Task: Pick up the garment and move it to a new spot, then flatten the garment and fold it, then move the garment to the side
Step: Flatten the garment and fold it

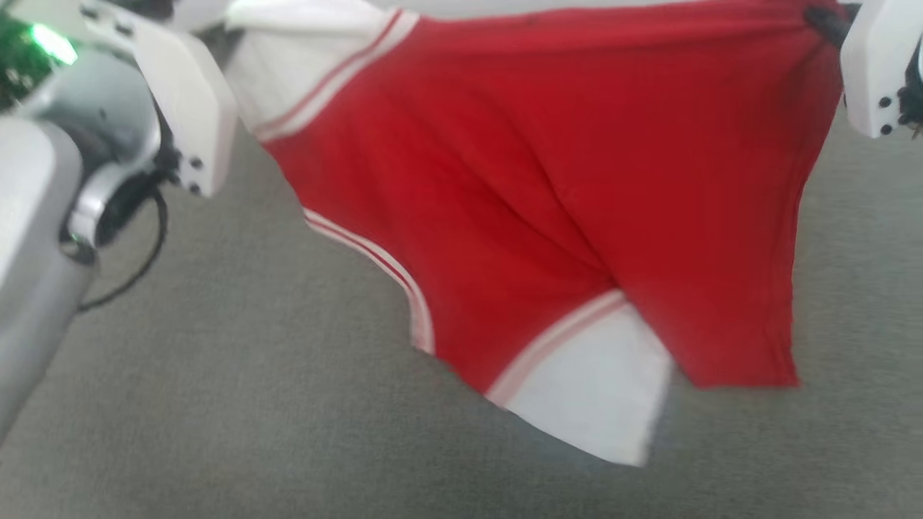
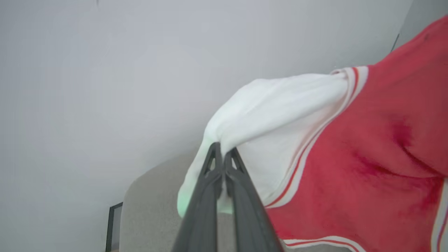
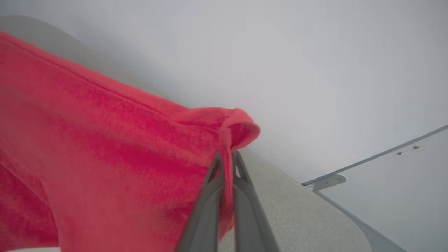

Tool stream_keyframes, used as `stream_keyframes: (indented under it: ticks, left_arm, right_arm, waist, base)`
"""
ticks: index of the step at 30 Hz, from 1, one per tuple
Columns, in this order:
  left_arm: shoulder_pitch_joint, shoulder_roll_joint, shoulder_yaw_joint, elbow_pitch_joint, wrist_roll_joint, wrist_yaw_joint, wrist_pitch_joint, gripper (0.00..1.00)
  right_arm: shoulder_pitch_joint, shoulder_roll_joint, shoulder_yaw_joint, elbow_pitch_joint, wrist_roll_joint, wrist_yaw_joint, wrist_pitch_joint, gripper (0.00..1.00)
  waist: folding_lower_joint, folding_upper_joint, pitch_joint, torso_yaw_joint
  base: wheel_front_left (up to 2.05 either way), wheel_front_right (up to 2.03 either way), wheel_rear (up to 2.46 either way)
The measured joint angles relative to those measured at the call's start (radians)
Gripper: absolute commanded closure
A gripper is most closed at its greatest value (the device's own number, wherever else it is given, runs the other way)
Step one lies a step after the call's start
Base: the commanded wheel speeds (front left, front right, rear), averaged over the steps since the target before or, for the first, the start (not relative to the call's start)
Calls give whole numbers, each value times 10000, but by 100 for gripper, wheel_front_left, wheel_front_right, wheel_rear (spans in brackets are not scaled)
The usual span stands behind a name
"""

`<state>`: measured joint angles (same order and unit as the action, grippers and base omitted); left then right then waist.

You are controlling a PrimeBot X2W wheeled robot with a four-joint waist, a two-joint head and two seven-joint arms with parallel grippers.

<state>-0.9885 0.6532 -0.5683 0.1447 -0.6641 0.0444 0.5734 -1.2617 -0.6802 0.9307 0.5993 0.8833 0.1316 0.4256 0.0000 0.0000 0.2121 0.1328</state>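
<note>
The garment (image 1: 519, 187), a red jersey with white panels and striped trim, hangs stretched in the air between my two arms, above the grey table (image 1: 216, 404). My left gripper (image 2: 222, 149) is shut on a white corner of the garment (image 2: 280, 105). My right gripper (image 3: 226, 156) is shut on a red corner of the garment (image 3: 115, 147). In the head view the pale left wrist (image 1: 184, 101) and right wrist (image 1: 876, 65) sit at the upper corners, with the cloth's lower edge sagging toward the table. No number or lettering shows.
A grey carpet-like table top lies under the hanging cloth. My silver left forearm (image 1: 43, 238) with a black cable (image 1: 137, 267) fills the left edge. A pale wall (image 2: 105, 70) stands behind, with a grey ledge (image 3: 371, 161) at the right.
</note>
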Motion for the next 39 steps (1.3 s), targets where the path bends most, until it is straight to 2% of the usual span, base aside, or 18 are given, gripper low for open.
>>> stream_keyframes:
  ticks: [7,14,21,29,32,34,39]
  left_arm:
    - [-1299,-138,-42,1030,232,-512,-79,100]
    - [-2939,-813,-104,2460,895,-786,-1325,100]
    - [-5334,-1446,-59,4050,2119,-581,-3614,100]
    - [-7676,-2000,67,5917,3198,17,-6870,100]
    - [-7972,-2232,63,6485,3327,146,-7860,100]
    - [-7907,-2391,-98,6924,3382,-104,-8048,100]
    - [-6788,-2823,-384,8080,2880,-1156,-7871,100]
  right_arm:
    - [-128,-217,-460,-652,-21,0,-61,100]
    - [-543,184,-1177,-142,-930,-2,-765,100]
    - [-1817,945,-2050,1191,-2683,0,-2522,100]
    - [-3595,2021,-4011,3459,-5952,2,-6163,100]
    - [-3667,2437,-4497,4067,-6982,2,-6610,100]
    - [-3539,2740,-4548,4510,-7331,2,-6635,100]
    - [-2567,3219,-4113,5407,-7607,2,-6544,100]
  waist:
    - [0,0,-742,-595]
    - [0,0,-544,-936]
    - [0,0,728,-999]
    - [0,0,2477,-1027]
    - [0,0,2969,-985]
    - [0,0,3173,-908]
    - [0,0,3056,-640]
  base:
    - [0,0,0]
    - [0,0,0]
    - [0,0,0]
    - [0,0,0]
    - [0,0,0]
    - [0,0,0]
    - [0,0,0]
